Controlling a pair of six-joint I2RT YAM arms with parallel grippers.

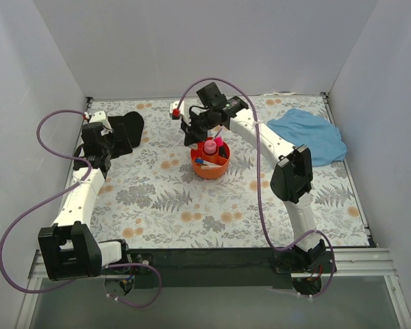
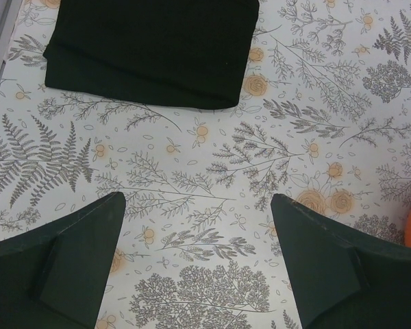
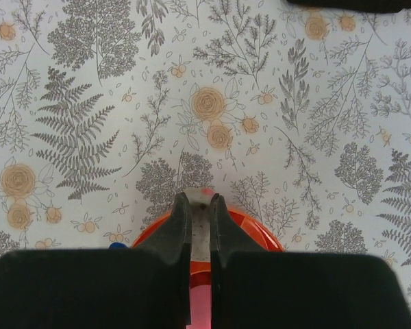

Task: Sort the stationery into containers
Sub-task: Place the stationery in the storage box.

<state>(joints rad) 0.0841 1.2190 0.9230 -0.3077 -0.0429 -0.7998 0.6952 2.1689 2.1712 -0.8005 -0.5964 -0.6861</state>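
Your right gripper (image 3: 198, 199) hangs over the orange tray (image 1: 209, 175) at mid-table, jaws narrow on a pale item (image 3: 199, 214). Left gripper (image 2: 198, 260) is wide, empty. No loose stationery shows; sorting appears nearly complete.

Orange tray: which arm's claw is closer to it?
Right. The right gripper hangs just above the orange tray; the left gripper is far off beside the black cloth.

The right gripper (image 3: 199, 200) hides a small part of the orange tray (image 3: 259, 236); the pale thing (image 3: 199, 214) it pinches cannot be identified.
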